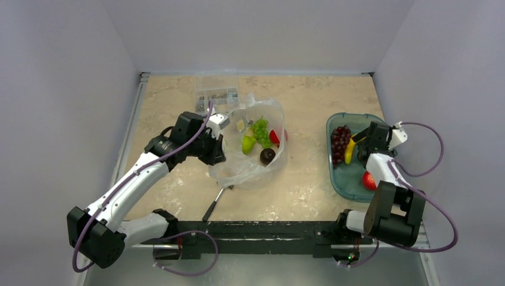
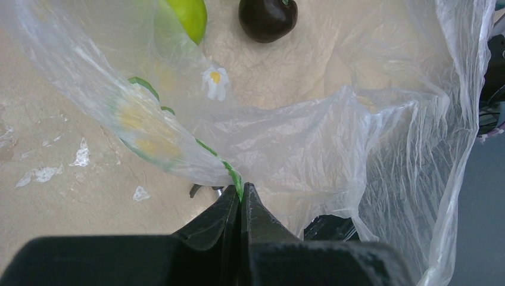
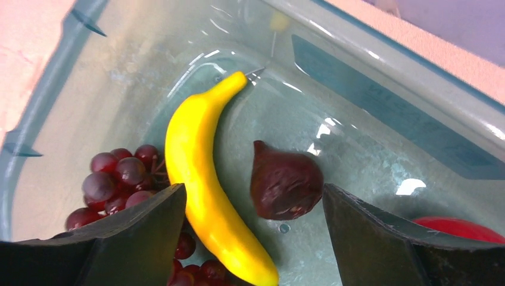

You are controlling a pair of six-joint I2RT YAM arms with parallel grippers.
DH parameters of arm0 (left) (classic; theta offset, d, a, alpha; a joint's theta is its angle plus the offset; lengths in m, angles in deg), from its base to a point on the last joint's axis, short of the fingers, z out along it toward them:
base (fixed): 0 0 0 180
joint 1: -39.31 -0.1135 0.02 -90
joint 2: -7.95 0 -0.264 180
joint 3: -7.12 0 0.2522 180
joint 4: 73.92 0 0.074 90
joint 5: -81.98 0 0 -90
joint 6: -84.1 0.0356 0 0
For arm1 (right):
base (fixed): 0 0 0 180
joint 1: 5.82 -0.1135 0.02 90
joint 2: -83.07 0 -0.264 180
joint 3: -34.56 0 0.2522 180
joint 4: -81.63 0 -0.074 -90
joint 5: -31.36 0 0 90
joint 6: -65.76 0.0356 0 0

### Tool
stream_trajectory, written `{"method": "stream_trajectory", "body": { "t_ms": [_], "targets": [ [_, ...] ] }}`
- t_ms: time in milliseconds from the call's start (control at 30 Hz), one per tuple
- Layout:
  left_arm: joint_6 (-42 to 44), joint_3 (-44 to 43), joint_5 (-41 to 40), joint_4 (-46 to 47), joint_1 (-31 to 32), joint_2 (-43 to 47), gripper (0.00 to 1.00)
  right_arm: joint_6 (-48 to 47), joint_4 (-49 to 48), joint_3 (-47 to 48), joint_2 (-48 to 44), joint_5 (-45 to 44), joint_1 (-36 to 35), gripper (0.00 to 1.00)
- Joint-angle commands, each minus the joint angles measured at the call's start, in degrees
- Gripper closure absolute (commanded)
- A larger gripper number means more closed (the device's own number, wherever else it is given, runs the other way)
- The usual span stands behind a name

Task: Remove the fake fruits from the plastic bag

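Observation:
The plastic bag lies open at the table's middle, holding green grapes, a green fruit, a red fruit and a dark plum. My left gripper is shut on the bag's green-printed rim. The left wrist view shows the bag, the green fruit and the plum. My right gripper hangs open and empty over the teal tray, above a banana, a dark red fruit and purple grapes.
A red fruit lies at the near end of the tray and shows in the right wrist view. A hammer lies just in front of the bag. A clear box of small parts stands behind the bag.

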Motion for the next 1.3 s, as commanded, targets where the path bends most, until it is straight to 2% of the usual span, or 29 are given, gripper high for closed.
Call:
{"method": "stream_trajectory", "body": {
  "t_ms": [0, 133, 267, 433, 667, 833, 1033, 1133, 1267],
  "targets": [
    [0.5, -0.9, 1.7, 0.9, 0.0, 0.9, 1.0, -3.7, -3.4, -0.5, -5.7, -0.6, -0.4, 0.15],
    [0.5, -0.8, 1.7, 1.1, 0.0, 0.7, 1.0, -6.6, -3.1, 0.3, -10.5, -0.3, -3.7, 0.14],
    [0.4, -1.0, 2.2, 1.1, 0.0, 0.2, 1.0, -11.0, -1.9, 3.8, -14.2, 3.1, -10.3, 0.14],
    [0.5, -1.0, 2.0, 0.9, 0.0, 0.1, 1.0, -14.8, -4.7, 7.2, -17.0, 16.8, -17.0, 0.14],
    [0.4, -1.2, 2.7, 0.8, 0.0, -1.2, 1.0, -17.1, -7.9, 14.2, -14.6, 29.8, -31.0, 0.14],
    [0.3, -1.6, 2.9, -0.1, 0.0, -3.5, 1.0, -20.3, -9.4, 14.6, -16.3, 28.3, -44.3, 0.19],
    [0.4, -3.0, 3.9, -2.0, 0.0, -6.5, 1.0, -23.1, -13.9, 10.3, -19.7, 23.3, -62.0, 0.43],
    [0.4, -2.7, 3.7, -1.6, 0.0, -6.1, 1.0, -23.7, -16.0, 7.7, -18.1, 19.5, -68.5, 0.45],
    [0.3, -2.7, 3.8, -1.7, 0.0, -6.6, 1.0, -24.5, -15.7, 8.3, -12.1, 13.8, -73.5, 0.46]
  ]
}}
